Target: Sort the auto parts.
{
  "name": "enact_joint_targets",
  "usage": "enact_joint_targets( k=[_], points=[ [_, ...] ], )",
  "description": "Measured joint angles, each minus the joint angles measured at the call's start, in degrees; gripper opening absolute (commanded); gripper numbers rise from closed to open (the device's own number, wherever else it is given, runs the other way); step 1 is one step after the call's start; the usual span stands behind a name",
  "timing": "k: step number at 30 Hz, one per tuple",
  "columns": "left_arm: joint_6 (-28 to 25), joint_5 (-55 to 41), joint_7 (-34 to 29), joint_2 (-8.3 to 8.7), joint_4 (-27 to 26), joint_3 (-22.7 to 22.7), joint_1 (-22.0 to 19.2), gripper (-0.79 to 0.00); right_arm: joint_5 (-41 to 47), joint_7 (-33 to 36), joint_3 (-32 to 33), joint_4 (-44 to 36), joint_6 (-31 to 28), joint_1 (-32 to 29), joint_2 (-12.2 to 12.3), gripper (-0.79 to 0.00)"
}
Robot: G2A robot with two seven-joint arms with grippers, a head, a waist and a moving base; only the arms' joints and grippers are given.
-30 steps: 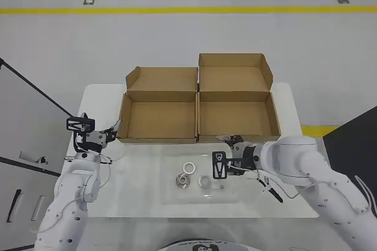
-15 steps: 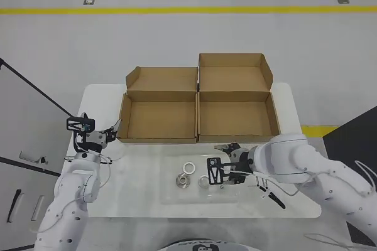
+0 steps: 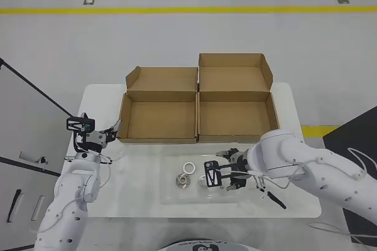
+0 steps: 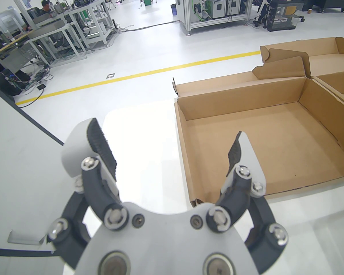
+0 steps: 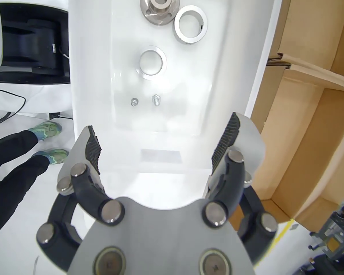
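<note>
Several metal parts lie in a shallow clear tray (image 5: 126,44) on the white table: a flanged hub (image 5: 159,2) (image 3: 183,182), a thick ring (image 5: 190,24) (image 3: 190,167), a thin ring (image 5: 151,62) (image 3: 203,181), a small nut (image 5: 134,102) and a small bolt (image 5: 156,100). My right gripper (image 5: 162,127) (image 3: 210,173) hangs open just above the tray's right part, close to the nut and bolt, holding nothing. My left gripper (image 4: 166,131) (image 3: 112,133) is open and empty at the table's left side, facing the left cardboard box (image 4: 263,144).
Two open, empty cardboard boxes stand side by side at the back of the table, the left box (image 3: 160,119) and the right box (image 3: 235,118), lids folded back. The right box's front wall (image 5: 292,92) is close beside the right gripper. The table edge runs near the tray's front.
The right arm has swung left and slightly toward the table front, bringing its open gripper over the tray nearer the parts. The left arm has not moved.
</note>
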Motion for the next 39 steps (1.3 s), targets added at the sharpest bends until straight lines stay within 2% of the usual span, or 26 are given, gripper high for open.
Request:
enact_joint_targets(
  k=[9, 10, 12, 14, 17, 22, 39],
  points=[
    [0.00, 0.00, 0.00, 0.00, 0.00, 0.00, 0.00, 0.000, -2.40, -1.79, -1.69, 2.35, 0.22, -0.76, -0.84, -0.006],
    [0.00, 0.00, 0.00, 0.00, 0.00, 0.00, 0.00, 0.000, -2.81, -2.29, -1.74, 2.56, 0.45, -0.99, -0.95, -0.120],
    [0.00, 0.00, 0.00, 0.00, 0.00, 0.00, 0.00, 0.000, -3.49, -3.16, -1.79, 2.91, 0.92, -1.35, -1.12, -0.197],
    [0.00, 0.00, 0.00, 0.00, 0.00, 0.00, 0.00, 0.000, -4.00, -4.04, -1.83, 3.31, 1.51, -1.78, -1.31, -0.212],
    [0.00, 0.00, 0.00, 0.00, 0.00, 0.00, 0.00, 0.000, -5.08, -4.91, -1.92, 3.95, 1.84, -2.32, -1.54, -0.296],
    [0.00, 0.00, 0.00, 0.00, 0.00, 0.00, 0.00, 0.000, -7.56, -6.75, -1.86, 5.32, 1.73, -3.17, -1.83, -0.354],
    [0.00, 0.00, 0.00, 0.00, 0.00, 0.00, 0.00, 0.000, -8.11, -8.79, -1.74, 9.55, 0.76, -5.01, -3.02, -0.400]
  ],
)
